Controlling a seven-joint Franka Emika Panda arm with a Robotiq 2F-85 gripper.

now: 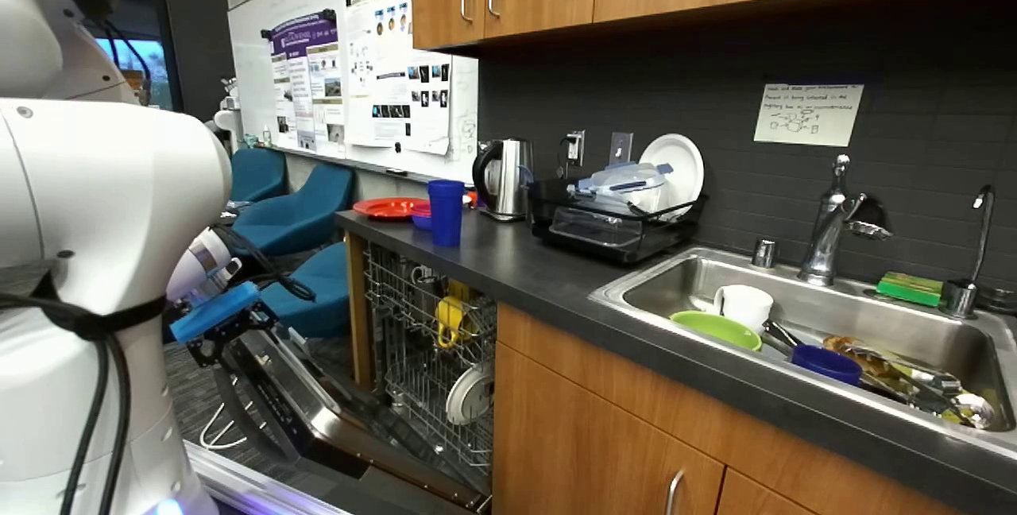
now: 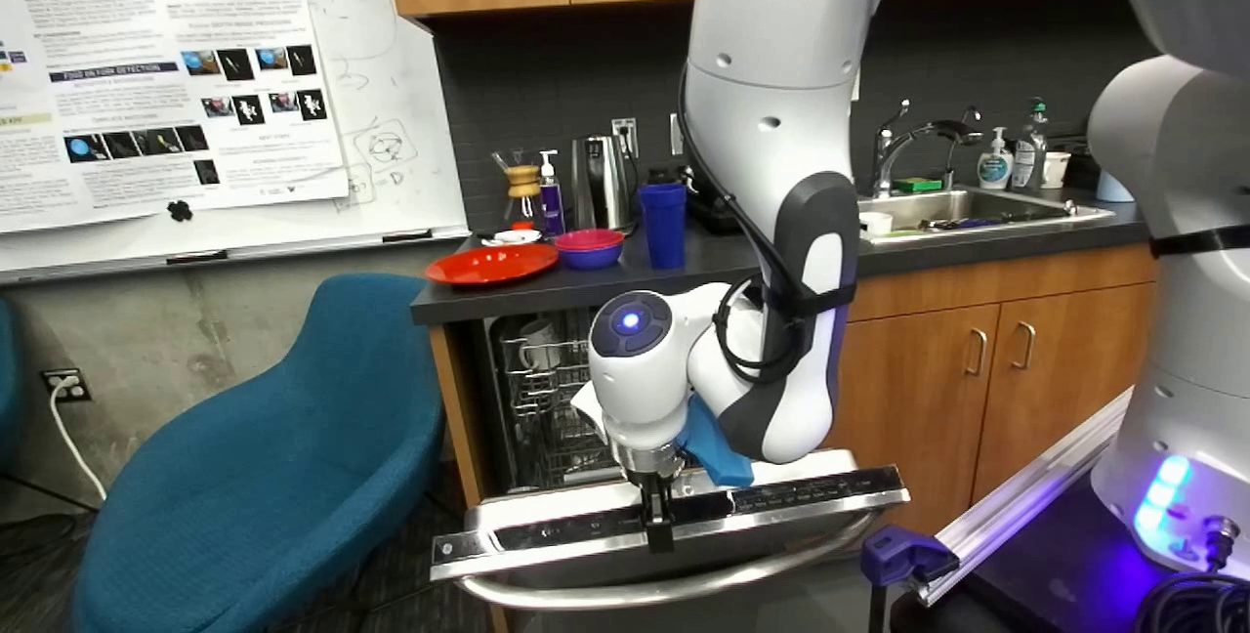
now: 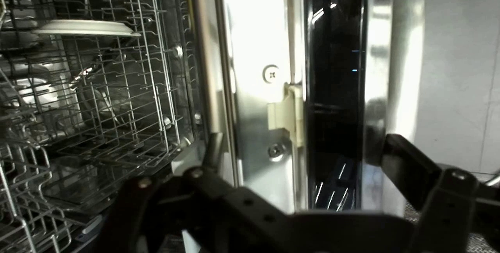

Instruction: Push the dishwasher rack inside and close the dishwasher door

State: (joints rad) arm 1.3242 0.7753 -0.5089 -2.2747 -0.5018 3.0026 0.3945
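The dishwasher door (image 2: 547, 530) is tilted partway open; it also shows in an exterior view (image 1: 342, 426). My gripper (image 2: 657, 516) points down at its top edge. In the wrist view my gripper (image 3: 302, 147) has its fingers apart, one on each side of the door edge (image 3: 336, 100). The outer finger appears to touch the chrome strip; whether the fingers press on the door I cannot tell. The dishwasher rack (image 1: 421, 396) is inside the tub, below an upper rack (image 1: 397, 280) holding a yellow item (image 1: 450, 320). The rack also shows in the wrist view (image 3: 150, 61), with a white plate.
A curved door handle (image 2: 664, 598) runs below the door's top edge. A teal chair (image 2: 264, 447) stands beside the door. A metal rail (image 2: 1035, 491) with a purple clamp (image 2: 903, 555) lies near the robot base. A blue cup (image 2: 664, 223) and red plate (image 2: 491, 264) sit on the counter.
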